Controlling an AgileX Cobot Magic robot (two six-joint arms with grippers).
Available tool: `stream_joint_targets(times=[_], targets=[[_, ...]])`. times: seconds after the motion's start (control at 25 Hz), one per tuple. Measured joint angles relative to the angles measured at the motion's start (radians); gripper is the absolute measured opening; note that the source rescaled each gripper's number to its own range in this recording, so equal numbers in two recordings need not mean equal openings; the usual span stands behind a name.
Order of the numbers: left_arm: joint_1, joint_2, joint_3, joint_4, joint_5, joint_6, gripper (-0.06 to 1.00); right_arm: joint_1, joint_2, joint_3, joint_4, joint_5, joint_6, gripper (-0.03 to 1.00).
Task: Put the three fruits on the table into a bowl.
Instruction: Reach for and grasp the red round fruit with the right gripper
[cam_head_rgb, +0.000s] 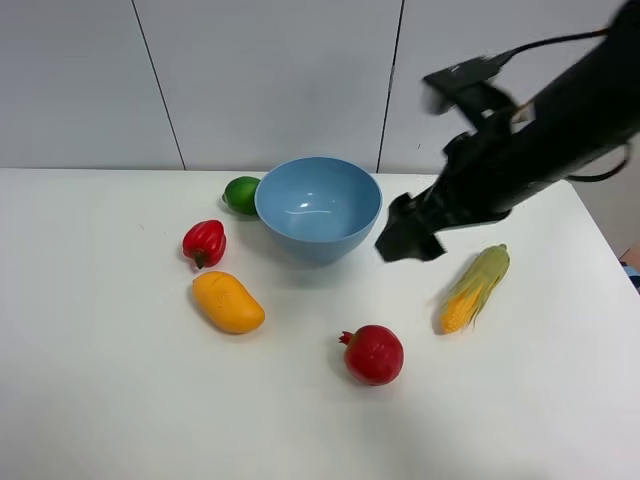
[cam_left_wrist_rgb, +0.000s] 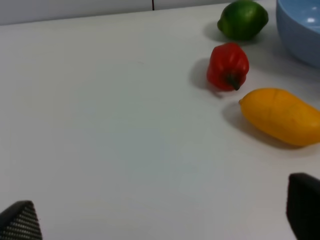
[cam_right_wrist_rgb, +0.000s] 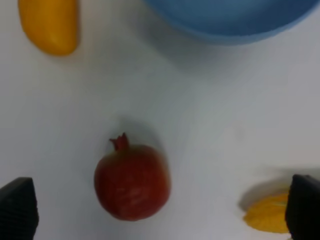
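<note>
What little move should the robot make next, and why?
Probably lower the right jaws toward the pomegranate. The bowl is empty, and the pomegranate, mango and lime all lie on the table. The right jaws hang open above the table, and their wrist view shows the pomegranate between the two tips, with nothing touching it.

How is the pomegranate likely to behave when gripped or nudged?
The pomegranate looks round and rests free on the flat table, so a nudge would probably roll it. Its skin looks smooth, so a grip may slip unless it closes across the widest part. Its full, taut shape suggests that it is firm and unlikely to deform.
</note>
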Motion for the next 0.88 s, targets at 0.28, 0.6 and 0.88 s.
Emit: stream_joint_targets(times=[0.28,0.6,0.88], targets=[[0.000,0.000,0.000,0.000,0.000,0.000,1.00,0.131,0.258,-0.005,-0.003,0.055,-0.014,1.00],[0.000,0.000,0.000,0.000,0.000,0.000,1.00,0.156,0.393,-0.006,-0.070,0.028,-0.034,1.00],[0.000,0.000,0.000,0.000,0.000,0.000,1.00,0.156,0.488,-0.007,-0.072,-0.001,-0.034,1.00]])
